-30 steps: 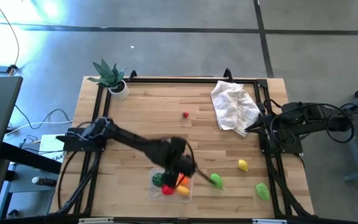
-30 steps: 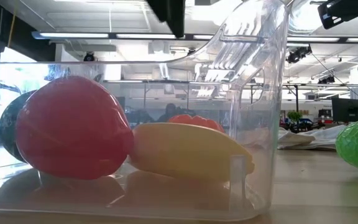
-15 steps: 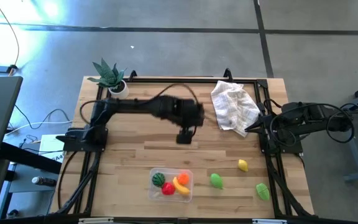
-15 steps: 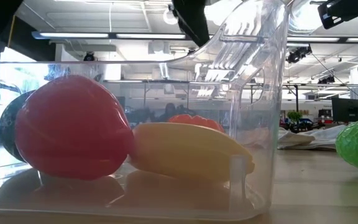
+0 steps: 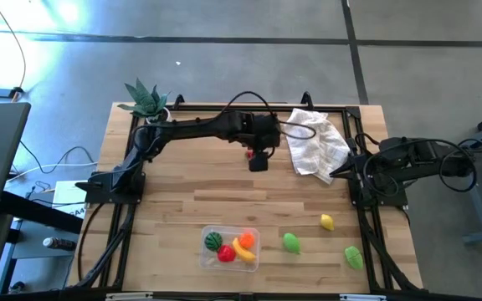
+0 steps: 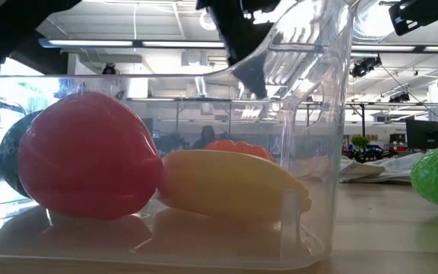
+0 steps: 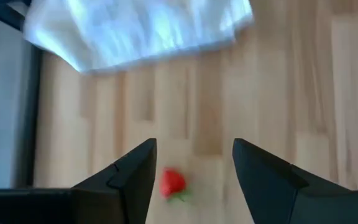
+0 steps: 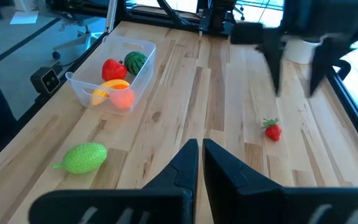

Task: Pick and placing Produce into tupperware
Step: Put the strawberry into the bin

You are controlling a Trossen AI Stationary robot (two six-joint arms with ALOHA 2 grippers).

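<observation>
The left end effector [image 5: 258, 160] hangs over the far middle of the bench [image 5: 191, 184], its two fingers [image 7: 129, 177] spread apart and holding nothing, with a small red strawberry [image 7: 173, 183] lying on the wood between them and the white checked cloth [image 5: 315, 142] just beyond. The right end effector [image 8: 200, 155] waits at the bench's right edge with its fingers pressed together on nothing. The clear tupperware [image 5: 232, 248] sits at the near edge holding a red fruit [image 6: 90, 156], a banana [image 6: 230, 183], an orange piece [image 5: 247, 241] and a dark green watermelon [image 8: 134, 61], while a green fruit [image 5: 291, 242], a lemon [image 5: 327, 221] and another green piece [image 5: 353, 256] lie loose to its right.
</observation>
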